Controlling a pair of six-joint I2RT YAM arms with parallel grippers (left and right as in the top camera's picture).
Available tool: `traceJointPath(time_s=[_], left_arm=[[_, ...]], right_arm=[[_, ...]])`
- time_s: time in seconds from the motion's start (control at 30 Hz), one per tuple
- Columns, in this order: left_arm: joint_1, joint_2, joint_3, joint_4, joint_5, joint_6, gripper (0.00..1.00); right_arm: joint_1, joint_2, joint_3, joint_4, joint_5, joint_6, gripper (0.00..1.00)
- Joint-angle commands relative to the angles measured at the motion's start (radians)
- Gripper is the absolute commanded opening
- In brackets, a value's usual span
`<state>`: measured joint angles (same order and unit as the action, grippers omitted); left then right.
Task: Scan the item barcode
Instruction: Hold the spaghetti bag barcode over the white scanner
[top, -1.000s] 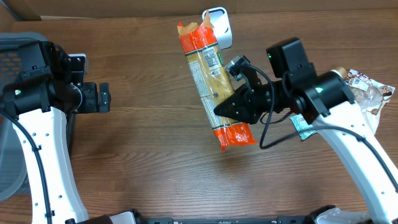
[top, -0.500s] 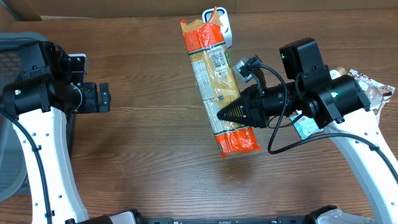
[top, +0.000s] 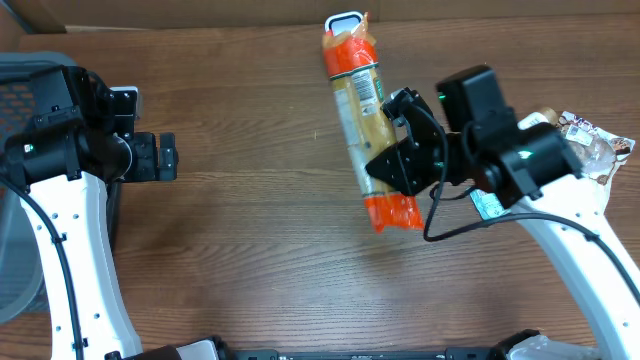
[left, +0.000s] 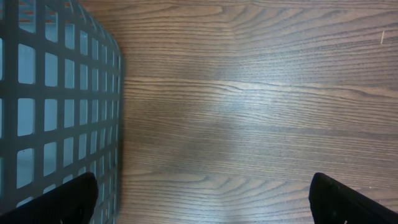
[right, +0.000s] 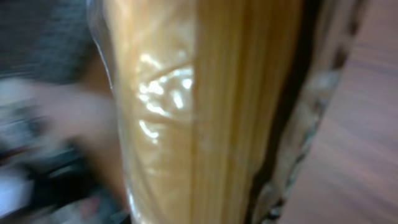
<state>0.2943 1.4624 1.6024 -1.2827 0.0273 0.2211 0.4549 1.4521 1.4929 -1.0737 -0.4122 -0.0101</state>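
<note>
A long spaghetti packet (top: 367, 110) with orange ends was seen held above the wooden table (top: 250, 260), clamped on its lower half by the right gripper (top: 388, 165). The packet was stood nearly along the table's depth, slightly tilted, with its upper orange end laid over a white barcode scanner (top: 345, 17) at the far edge; whether the two touched could not be told. In the right wrist view, blurred golden strands behind glossy film were shown. The left gripper (top: 167, 157) was held well apart from the packet, its jaws spread wide and nothing between them, just beside a grey mesh basket (left: 56, 106). A crumpled snack wrapper (top: 592, 140) was seen lying at the right edge.
</note>
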Motion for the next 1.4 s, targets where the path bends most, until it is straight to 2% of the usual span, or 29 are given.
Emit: traceJointPath(time_s=[0.0, 0.17, 0.37, 0.47, 0.63, 0.77, 0.83, 1.0, 1.17, 1.37], left_arm=[[-0.002, -0.011, 0.003, 0.001, 0.015, 0.026, 1.00], [-0.002, -0.011, 0.003, 0.001, 0.015, 0.026, 1.00], [-0.002, -0.011, 0.003, 0.001, 0.015, 0.026, 0.99], [-0.002, -0.011, 0.003, 0.001, 0.015, 0.026, 0.99], [-0.002, -0.011, 0.003, 0.001, 0.015, 0.026, 0.99], [-0.002, -0.011, 0.003, 0.001, 0.015, 0.026, 1.00], [-0.002, -0.011, 0.003, 0.001, 0.015, 0.026, 1.00], [-0.002, -0.011, 0.003, 0.001, 0.015, 0.026, 1.00], [-0.002, -0.011, 0.003, 0.001, 0.015, 0.026, 1.00], [-0.002, -0.011, 0.003, 0.001, 0.015, 0.026, 0.99]], right_arm=[[0.043, 0.063, 0.045, 0.074, 0.492, 0.048, 0.04], [0.068, 0.222, 0.045, 0.277, 0.906, 0.033, 0.04], [0.068, 0.405, 0.045, 0.679, 1.258, -0.306, 0.04], [0.064, 0.493, 0.045, 0.964, 1.316, -0.578, 0.04], [0.054, 0.636, 0.045, 1.346, 1.340, -0.953, 0.04], [0.037, 0.743, 0.045, 1.501, 1.320, -1.221, 0.04], [0.020, 0.790, 0.046, 1.534, 1.308, -1.299, 0.04], [-0.023, 0.869, 0.046, 1.621, 1.309, -1.326, 0.04], [-0.039, 0.877, 0.048, 1.695, 1.308, -1.328, 0.04], [-0.038, 0.877, 0.079, 1.709, 1.283, -1.330, 0.04]])
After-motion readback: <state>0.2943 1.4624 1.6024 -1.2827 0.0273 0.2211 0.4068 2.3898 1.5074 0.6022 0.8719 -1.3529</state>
